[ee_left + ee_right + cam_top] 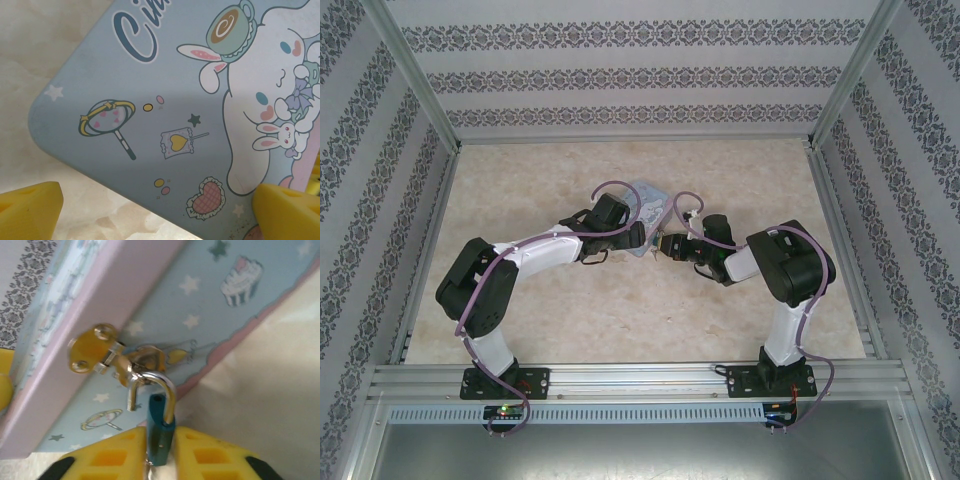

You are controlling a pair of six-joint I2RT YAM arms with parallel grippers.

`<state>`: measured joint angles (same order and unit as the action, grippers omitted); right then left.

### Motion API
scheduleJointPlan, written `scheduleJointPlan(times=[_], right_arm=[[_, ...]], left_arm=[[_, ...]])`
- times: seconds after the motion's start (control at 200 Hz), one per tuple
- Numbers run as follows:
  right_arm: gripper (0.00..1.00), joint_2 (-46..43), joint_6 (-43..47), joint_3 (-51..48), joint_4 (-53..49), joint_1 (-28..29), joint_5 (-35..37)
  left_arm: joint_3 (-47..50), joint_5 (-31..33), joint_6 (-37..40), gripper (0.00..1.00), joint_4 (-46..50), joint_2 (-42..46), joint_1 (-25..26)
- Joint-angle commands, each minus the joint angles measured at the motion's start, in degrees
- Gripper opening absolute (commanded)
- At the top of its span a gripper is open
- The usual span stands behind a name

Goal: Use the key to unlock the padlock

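Right wrist, right hand (160, 452) clamps padlock (161, 427), shackle (167, 385) open; left hand (157, 212) wide over tin (150, 100)

left gripper (157, 212) wide, right gripper (160, 452) clamped

White-and-black arms (542, 250), purple cables (620, 186), yellow end effector fingers (107, 457)

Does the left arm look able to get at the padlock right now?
Probably not: the right gripper is shut on the padlock, covering its body, while the open left gripper straddles a corner of the tin.
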<state>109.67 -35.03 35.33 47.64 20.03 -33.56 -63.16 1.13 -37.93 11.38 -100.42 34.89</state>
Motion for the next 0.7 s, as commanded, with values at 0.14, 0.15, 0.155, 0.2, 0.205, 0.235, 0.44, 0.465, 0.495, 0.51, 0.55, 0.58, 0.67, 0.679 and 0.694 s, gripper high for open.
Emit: scheduleJointPlan(times=[0.14, 0.15, 0.155, 0.2, 0.205, 0.235, 0.44, 0.465, 0.495, 0.51, 0.55, 0.58, 0.67, 0.679, 0.694], right_arm=[[0.13, 3.45, -2.87, -2.98, -6.90, 1.07, 0.04], [0.13, 3.38, -2.97, -2.99, -6.87, 1.06, 0.04], [0.12, 3.37, -3.04, -2.99, -6.82, 1.06, 0.02], [0.09, 3.28, -3.57, -3.08, -6.51, 1.06, -0.01], [0.09, 3.23, -3.61, -3.08, -6.46, 1.11, 0.03], [0.09, 3.12, -4.01, -3.16, -6.23, 1.08, 0.09], [0.04, 2.57, -6.89, -3.08, -5.16, 1.15, 0.33], [0.03, 2.50, -7.21, -3.08, -5.11, 1.15, 0.42], [0.02, 2.46, -7.74, -3.05, -5.16, 1.15, 0.68], [0.02, 2.41, -7.96, -3.01, -5.14, 1.15, 0.77], [0.00, 2.35, -8.67, -2.99, -5.15, 1.15, 0.98], [0.00, 2.26, -9.35, -2.99, -5.14, 1.15, 1.21], [0.00, 1.96, -11.37, -3.23, -3.74, 1.15, 1.91], [0.00, 1.89, -11.58, -3.25, -3.60, 1.15, 1.92], [0.00, 1.87, -11.91, -3.25, -3.42, 1.15, 1.92]], left_arm=[[2.64, 0.02, 0.84, 0.98, 8.93, -4.14, 0.83], [2.68, 0.02, 0.84, 0.98, 8.86, -4.09, 0.80], [2.68, 0.02, 0.84, 0.98, 8.81, -4.09, 0.79], [2.69, -0.05, 0.84, 0.98, 8.84, -4.08, 0.82], [2.69, -0.02, 0.84, 0.98, 8.84, -4.08, 0.80], [2.77, -0.07, 0.84, 0.98, 8.76, -4.10, 0.79], [3.12, -0.25, 0.76, 0.98, 8.40, -4.17, 0.84], [3.13, -0.25, 0.76, 0.98, 8.38, -4.17, 0.85], [3.20, -0.35, 0.77, 0.98, 8.40, -4.16, 0.86], [3.18, -0.36, 0.76, 0.98, 8.40, -4.12, 0.80], [3.15, -0.38, 0.76, 0.98, 8.32, -4.08, 0.79], [3.24, -0.35, 0.77, 0.98, 8.31, -4.08, 0.83], [3.39, -0.39, 0.75, 0.98, 8.35, -4.08, 0.79], [3.45, -0.41, 0.75, 0.98, 8.32, -4.08, 0.79], [3.48, -0.42, 0.80, 0.98, 8.31, -4.08, 0.79]])
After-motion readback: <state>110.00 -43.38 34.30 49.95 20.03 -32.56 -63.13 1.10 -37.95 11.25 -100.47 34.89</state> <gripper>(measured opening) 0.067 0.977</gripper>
